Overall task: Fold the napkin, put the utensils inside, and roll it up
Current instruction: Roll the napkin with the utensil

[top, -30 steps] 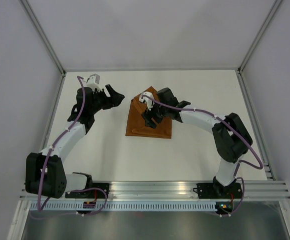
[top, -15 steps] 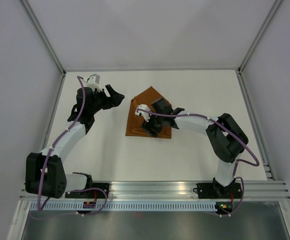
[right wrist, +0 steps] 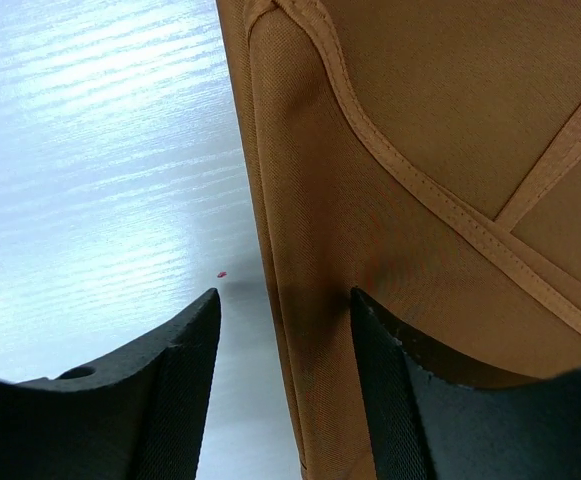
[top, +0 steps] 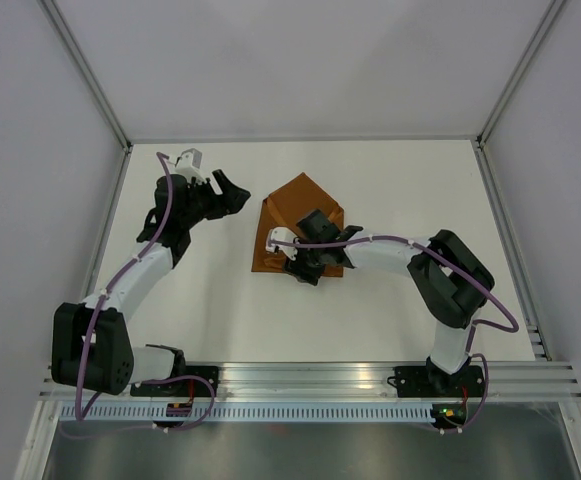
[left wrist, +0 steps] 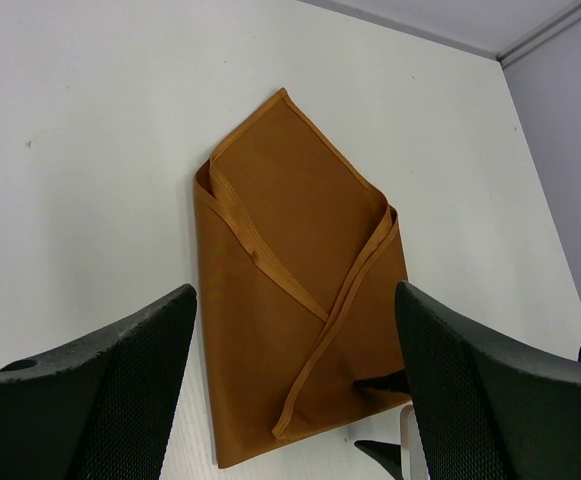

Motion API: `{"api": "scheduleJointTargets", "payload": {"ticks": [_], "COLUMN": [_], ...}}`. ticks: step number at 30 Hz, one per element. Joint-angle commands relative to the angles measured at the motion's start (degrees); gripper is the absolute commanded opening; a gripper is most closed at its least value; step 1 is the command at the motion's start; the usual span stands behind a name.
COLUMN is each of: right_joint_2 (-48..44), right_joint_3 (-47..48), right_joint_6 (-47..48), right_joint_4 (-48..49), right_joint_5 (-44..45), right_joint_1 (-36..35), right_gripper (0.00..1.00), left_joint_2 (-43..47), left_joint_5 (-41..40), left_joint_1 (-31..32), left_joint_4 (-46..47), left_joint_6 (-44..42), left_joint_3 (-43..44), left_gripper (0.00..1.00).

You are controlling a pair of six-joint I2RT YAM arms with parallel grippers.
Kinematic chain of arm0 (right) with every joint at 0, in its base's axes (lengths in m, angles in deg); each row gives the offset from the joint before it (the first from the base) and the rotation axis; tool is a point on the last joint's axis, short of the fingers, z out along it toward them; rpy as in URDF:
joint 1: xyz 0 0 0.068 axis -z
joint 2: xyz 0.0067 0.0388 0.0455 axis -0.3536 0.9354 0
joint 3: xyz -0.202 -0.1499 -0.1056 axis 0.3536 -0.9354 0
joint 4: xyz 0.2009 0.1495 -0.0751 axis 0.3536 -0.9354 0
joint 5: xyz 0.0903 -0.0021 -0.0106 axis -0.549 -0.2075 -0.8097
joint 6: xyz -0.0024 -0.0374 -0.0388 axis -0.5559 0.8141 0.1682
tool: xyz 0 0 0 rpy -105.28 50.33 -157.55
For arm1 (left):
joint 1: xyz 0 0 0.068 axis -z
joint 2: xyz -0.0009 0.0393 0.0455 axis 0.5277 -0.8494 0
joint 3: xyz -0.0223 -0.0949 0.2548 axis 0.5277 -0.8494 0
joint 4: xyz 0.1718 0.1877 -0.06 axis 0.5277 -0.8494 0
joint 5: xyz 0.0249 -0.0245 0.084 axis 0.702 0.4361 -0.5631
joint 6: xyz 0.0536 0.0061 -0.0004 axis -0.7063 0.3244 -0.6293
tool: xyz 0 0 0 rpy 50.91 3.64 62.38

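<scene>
While elbow's (top: 457,277) bent, R gripper (right wrist: 282,300) straddles napkin (right wrist: 440,120).

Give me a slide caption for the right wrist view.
Right gripper, jaws apart, straddling the folded edge of the rust-orange napkin on the white table.

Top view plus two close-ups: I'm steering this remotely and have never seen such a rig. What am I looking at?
Two robot arms stand bolted at the near edge of a white table. The top view looks down from behind them; each close-up comes from a wrist camera. One folded rust-orange napkin lies on the table; no cutlery shows. The left pincer hangs wide open and empty, beside it. The right pincer sits low, open, its fingers either side of the napkin's folded edge, gripping nothing yet.
</scene>
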Motion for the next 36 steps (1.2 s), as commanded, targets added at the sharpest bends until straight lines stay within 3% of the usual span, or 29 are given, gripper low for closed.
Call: {"api": "scheduleJointTargets", "payload": {"ticks": [1, 19, 23, 36], "right_joint_2": [0.35, 4.13, 5.09, 5.62], "right_joint_3": [0.22, 1.98, 2.50, 2.06], "right_joint_6": [2.29, 4.40, 5.02, 9.93], "right_joint_4": [-0.42, -4.29, -6.13, -13.50], "right_joint_5": [1.74, 3.23, 2.97, -1.24], "right_joint_1": [-0.35, -0.18, 0.09, 3.07], "right_gripper": [0.60, 0.50, 0.35, 0.20], "left_joint_2": [-0.65, -1.70, -1.27, 1.72], "left_joint_5": [-0.83, -3.37, -3.99, -7.76], "left_joint_1": [0.26, 1.67, 2.20, 3.86], "left_joint_4": [1.15, 1.42, 1.85, 3.44], "left_joint_6": [-2.79, -3.58, -3.05, -1.56], "left_joint_3": [0.75, 0.40, -0.56, -4.08], "left_gripper": [0.84, 0.84, 0.84, 0.84]}}
